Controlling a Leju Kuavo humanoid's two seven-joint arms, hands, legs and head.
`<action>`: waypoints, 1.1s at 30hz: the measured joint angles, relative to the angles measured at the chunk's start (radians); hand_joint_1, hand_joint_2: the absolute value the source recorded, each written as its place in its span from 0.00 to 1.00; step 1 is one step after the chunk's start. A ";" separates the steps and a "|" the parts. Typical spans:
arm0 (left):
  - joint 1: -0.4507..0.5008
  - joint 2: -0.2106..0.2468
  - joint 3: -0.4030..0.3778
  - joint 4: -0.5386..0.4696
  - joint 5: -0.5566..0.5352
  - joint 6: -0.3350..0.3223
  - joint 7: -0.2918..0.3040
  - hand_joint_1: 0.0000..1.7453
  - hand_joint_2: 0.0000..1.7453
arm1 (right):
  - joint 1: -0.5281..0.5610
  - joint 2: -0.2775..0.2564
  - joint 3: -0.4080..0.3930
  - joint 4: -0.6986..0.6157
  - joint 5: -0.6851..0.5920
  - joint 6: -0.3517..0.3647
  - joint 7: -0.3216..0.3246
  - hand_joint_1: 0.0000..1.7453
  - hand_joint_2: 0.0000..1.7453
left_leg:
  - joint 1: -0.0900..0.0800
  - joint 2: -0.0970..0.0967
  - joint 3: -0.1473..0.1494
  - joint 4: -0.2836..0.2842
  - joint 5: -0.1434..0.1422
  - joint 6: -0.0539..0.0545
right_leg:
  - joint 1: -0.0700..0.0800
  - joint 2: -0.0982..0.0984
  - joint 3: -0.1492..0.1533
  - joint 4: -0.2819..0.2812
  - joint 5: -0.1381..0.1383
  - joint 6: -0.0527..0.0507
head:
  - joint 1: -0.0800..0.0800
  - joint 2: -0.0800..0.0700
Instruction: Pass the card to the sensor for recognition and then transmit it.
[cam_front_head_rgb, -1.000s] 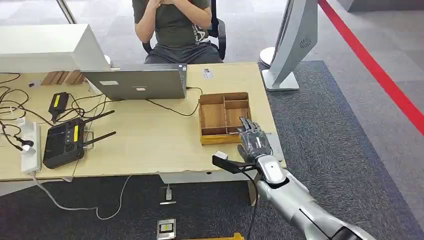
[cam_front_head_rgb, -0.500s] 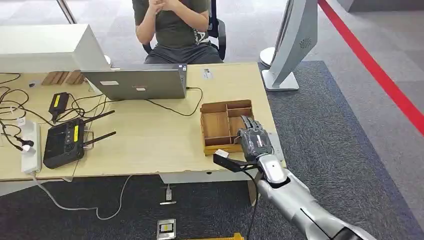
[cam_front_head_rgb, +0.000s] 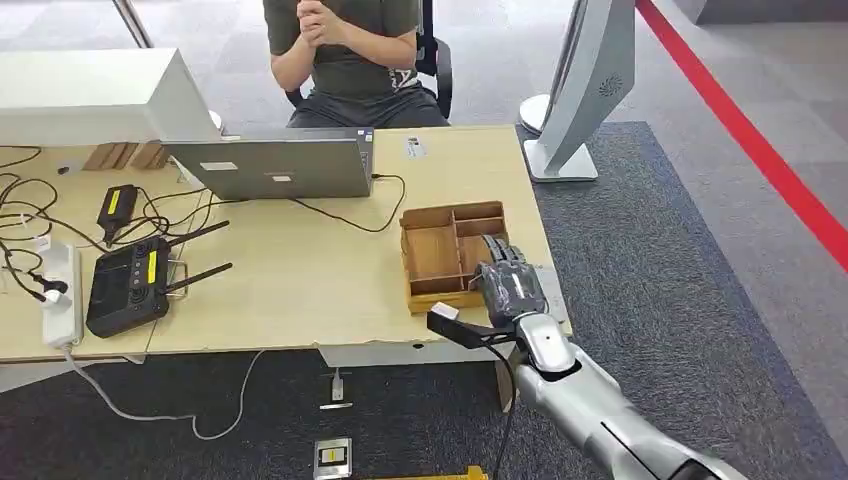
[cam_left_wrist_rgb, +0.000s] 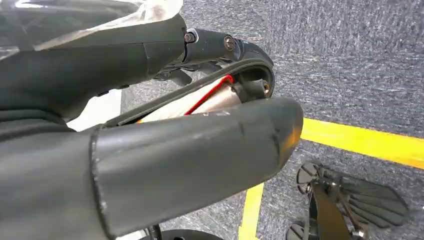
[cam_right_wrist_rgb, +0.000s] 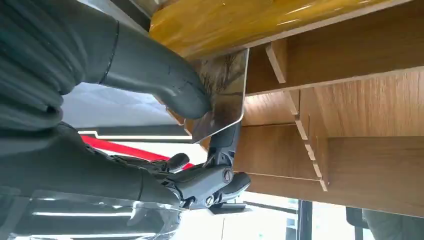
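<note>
My right hand (cam_front_head_rgb: 508, 285) reaches into the near right compartment of the wooden divided tray (cam_front_head_rgb: 408, 265) by the table's right edge. Up close in the right wrist view, the right hand (cam_right_wrist_rgb: 90, 165) pinches a thin shiny card (cam_right_wrist_rgb: 225, 95) between its thumb (cam_right_wrist_rgb: 160, 80) and dark fingers. The card stands on edge against the tray's wooden partitions (cam_right_wrist_rgb: 360, 165). In the left wrist view, my left hand (cam_left_wrist_rgb: 150, 150) hangs over grey carpet, thumb and fingers apart with nothing between them.
A person (cam_front_head_rgb: 345, 50) sits behind the table with hands clasped. A laptop (cam_front_head_rgb: 275, 165), a black router (cam_front_head_rgb: 128, 285), cables and a power strip (cam_front_head_rgb: 60, 295) lie to the left. A tall grey stand (cam_front_head_rgb: 585, 90) rises off the table's far right corner.
The tray has slid toward the table's near edge with my right hand in it. The person's hands have come down slightly.
</note>
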 joint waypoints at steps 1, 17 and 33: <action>0.000 0.000 0.000 0.000 -0.001 -0.002 -0.002 0.00 0.00 | 0.001 -0.001 0.000 0.000 0.000 -0.009 0.000 1.00 1.00 | 0.000 0.000 0.000 0.000 0.000 0.000 | 0.000 0.000 0.000 0.000 0.000 0.000 | 0.000 0.000; 0.002 0.001 -0.001 0.000 -0.029 -0.037 -0.029 0.00 0.00 | -0.030 -0.130 -0.039 -0.302 0.182 0.109 0.062 1.00 1.00 | 0.000 0.000 0.000 0.000 0.000 0.000 | 0.000 0.000 0.000 0.000 0.001 0.000 | 0.000 0.000; -0.002 0.001 -0.019 0.000 -0.069 -0.048 -0.057 0.00 0.00 | -0.222 -0.121 0.019 -0.416 0.287 0.188 0.009 1.00 1.00 | 0.000 0.000 -0.001 0.000 0.001 0.000 | 0.000 0.000 -0.001 0.001 0.001 0.000 | 0.000 0.000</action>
